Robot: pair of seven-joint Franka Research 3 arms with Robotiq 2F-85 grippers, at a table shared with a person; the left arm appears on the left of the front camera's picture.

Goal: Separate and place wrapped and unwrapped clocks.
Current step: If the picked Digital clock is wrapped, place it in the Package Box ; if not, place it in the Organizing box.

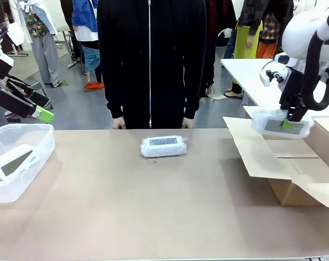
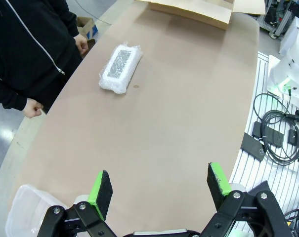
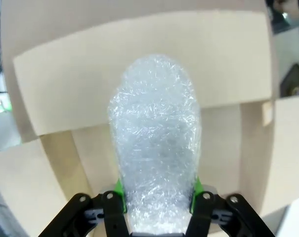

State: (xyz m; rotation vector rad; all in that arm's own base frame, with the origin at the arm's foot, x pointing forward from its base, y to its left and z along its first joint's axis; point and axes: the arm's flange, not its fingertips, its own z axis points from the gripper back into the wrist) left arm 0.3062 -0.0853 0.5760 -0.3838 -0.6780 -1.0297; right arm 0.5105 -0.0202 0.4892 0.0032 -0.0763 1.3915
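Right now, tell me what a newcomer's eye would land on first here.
The right gripper, shut on a bubble-wrapped clock, holds it above the open cardboard box at far right. A second wrapped clock lies on the table before the person in black, and the bare clock sits in the clear tub at left, near the open left gripper.

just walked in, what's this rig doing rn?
The right gripper is shut on a wrapped clock, holding it over the open box at the table's right end. A second wrapped clock lies mid-table before the person, whose hands are at the far edge. The bare clock lies in the bin on the left. The left gripper hangs open above that end, holding nothing.
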